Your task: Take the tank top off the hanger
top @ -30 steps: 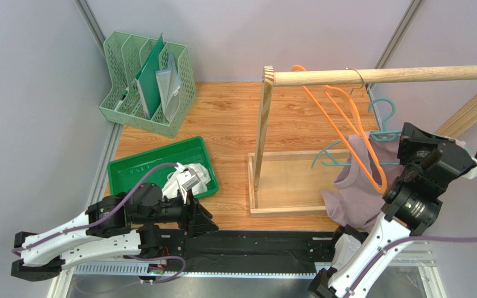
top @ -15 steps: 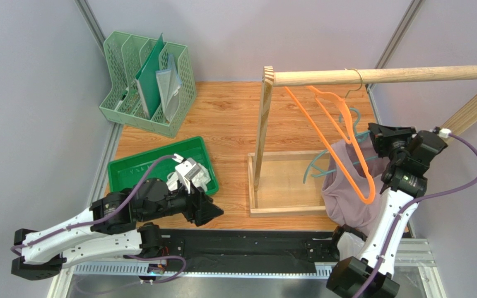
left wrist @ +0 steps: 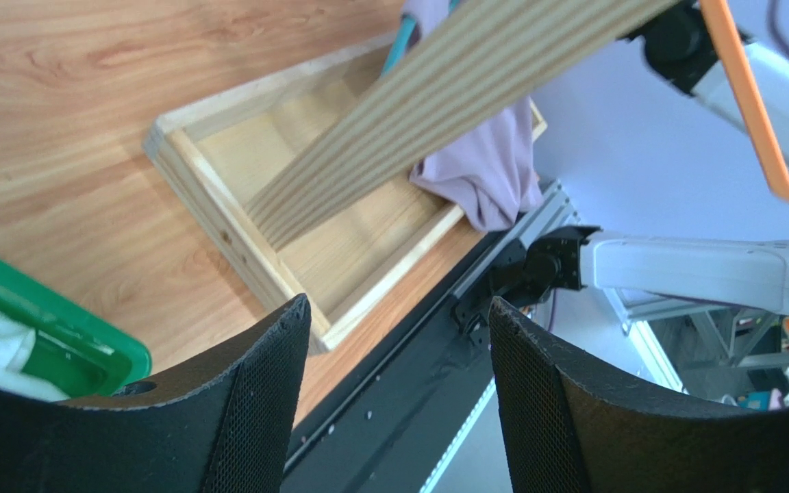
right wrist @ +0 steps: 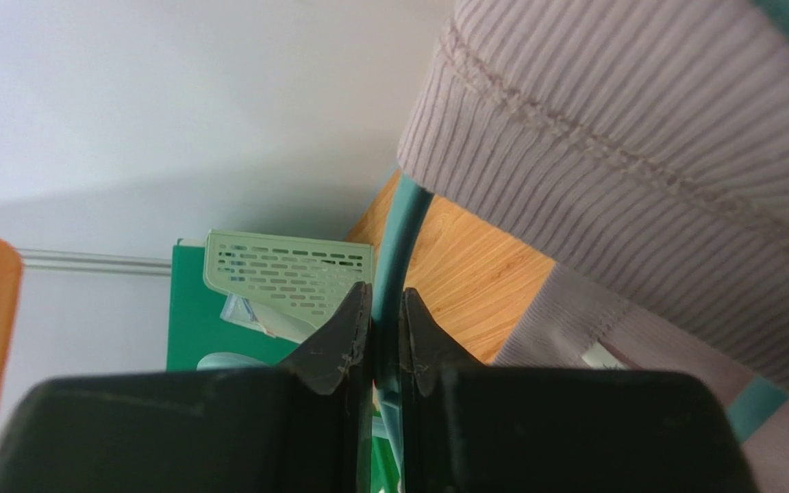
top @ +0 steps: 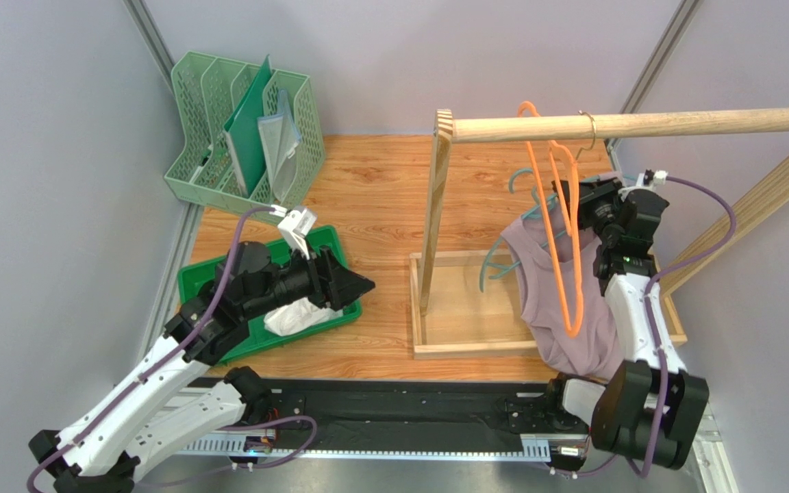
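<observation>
From my console I see a pale lilac rib-knit tank top [right wrist: 656, 113], finely striped, on a teal plastic hanger [right wrist: 404, 236], plus a bright orange plastic hanger [left wrist: 743, 82], a green plastic tray [left wrist: 69, 344] and a mint-green mesh file rack [top: 191, 154].

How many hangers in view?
2. Orange hanger, bare, hooked on the wooden rod. Teal hanger beside it, carrying the purple tank top, pinched in the right gripper. More could hide behind the fabric.
</observation>
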